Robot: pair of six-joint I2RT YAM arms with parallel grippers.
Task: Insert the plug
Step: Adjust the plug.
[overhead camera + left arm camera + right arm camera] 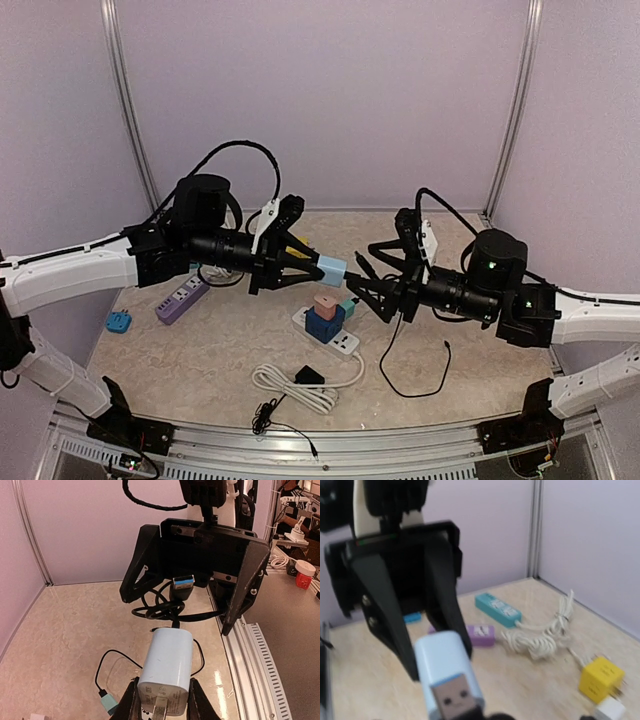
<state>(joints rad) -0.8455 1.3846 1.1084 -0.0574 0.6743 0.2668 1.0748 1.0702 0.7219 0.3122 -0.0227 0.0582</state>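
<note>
**Not handed over yet: charger and its black cable in the air before my open right jaws**

I saw my left jaws squeezing the light blue charger (pixel 332 267) in the middle of the frame, up above the tabletop (pixel 200 350). My right jaws stood wide. The black plug (pixel 183 584) sat between them, joined to the charger by its black cable. So the lining up looked done to me, and taking over the charger with my right jaws was left. The tabletop was pale and looked like stone, with a white power strip (pixel 345 342), a purple strip (pixel 182 298) at the left and a coiled white cord (pixel 295 385) lower down. Plain lilac walls stood around it.
</note>
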